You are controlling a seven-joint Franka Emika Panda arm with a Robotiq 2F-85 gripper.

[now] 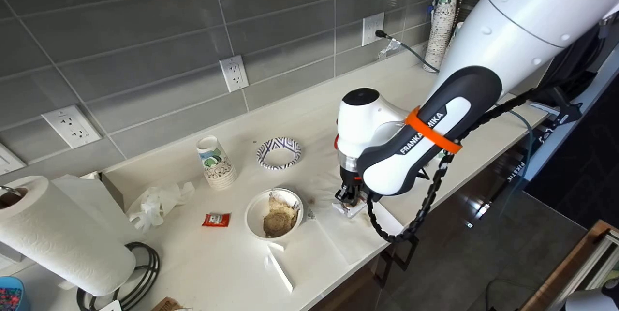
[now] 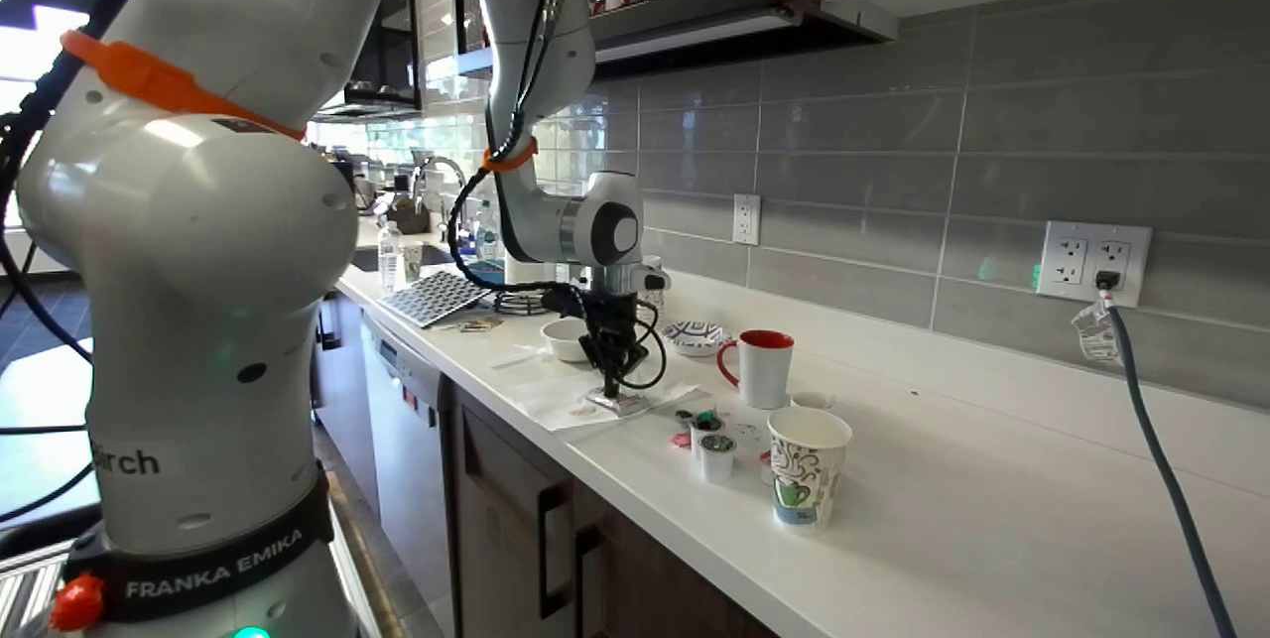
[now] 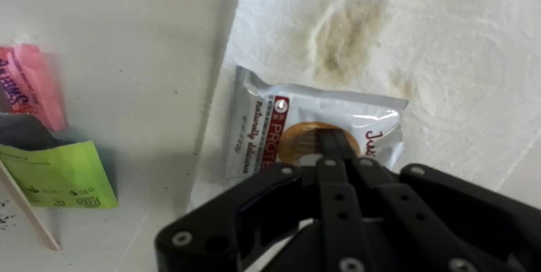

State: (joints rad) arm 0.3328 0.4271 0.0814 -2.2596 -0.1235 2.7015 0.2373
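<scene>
My gripper [image 3: 336, 136] points down at a silver-white snack packet [image 3: 253, 136] with red lettering and a round orange-brown picture. The two black fingers lie flat together, and nothing shows between them. In an exterior view the gripper [image 2: 610, 388] reaches down to the packet [image 2: 620, 406], its tips at or just over the wrapper; whether they press on it I cannot tell. Beneath the packet is a white paper towel [image 3: 456, 77] with a brown stain. To the left in the wrist view lie a pink sweetener packet [image 3: 42, 86], a torn green packet [image 3: 63, 174] and a wooden stick [image 3: 27, 206].
A white bowl [image 1: 255, 214] with brown and pale contents stands near the gripper, a patterned paper bowl [image 1: 264, 154] behind. A red-lined mug [image 2: 764, 375], paper cup [image 2: 806, 469] and small pods [image 2: 716, 461] share the counter. Cups [image 1: 218, 168] and a towel roll [image 1: 63, 233] stand farther off.
</scene>
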